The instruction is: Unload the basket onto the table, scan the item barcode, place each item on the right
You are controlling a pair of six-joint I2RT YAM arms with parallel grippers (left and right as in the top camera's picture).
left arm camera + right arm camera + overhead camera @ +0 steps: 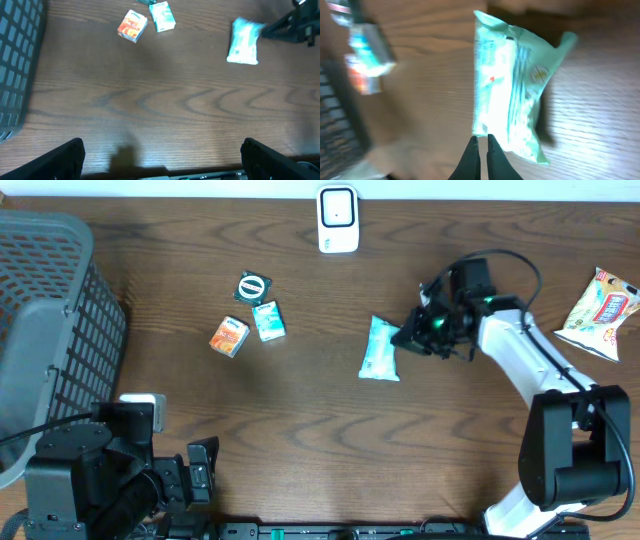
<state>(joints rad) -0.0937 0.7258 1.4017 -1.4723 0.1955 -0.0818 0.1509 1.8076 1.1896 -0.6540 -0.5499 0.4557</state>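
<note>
The right gripper [481,142] has its jaws slightly open, the two fingers [471,159] showing a narrow gap. Their tips meet the near edge of the pale green packet [510,90]. The wrist view is blurred, so it is hard to say whether they pinch the wrapper's edge or only touch it.

Seen from overhead, the packet lies flat on the wooden table [320,430] just to the 3 o'clock side of centre, with the gripper against its 2 o'clock corner. The white scanner [338,220] stands at the table's 12 o'clock edge, well apart from the packet.

The left gripper [162,145] has its jaws spread as wide as they go and grips nothing, hanging over bare wood at the table's 7 o'clock corner.

At about 10 o'clock from centre sit an orange box [229,336] and a teal box [268,321] just beside each other, with a small round dark item [253,287] just beyond them. A grey mesh basket [50,310] fills the 9 o'clock edge, and a printed snack bag [600,310] lies at the 3 o'clock edge.
</note>
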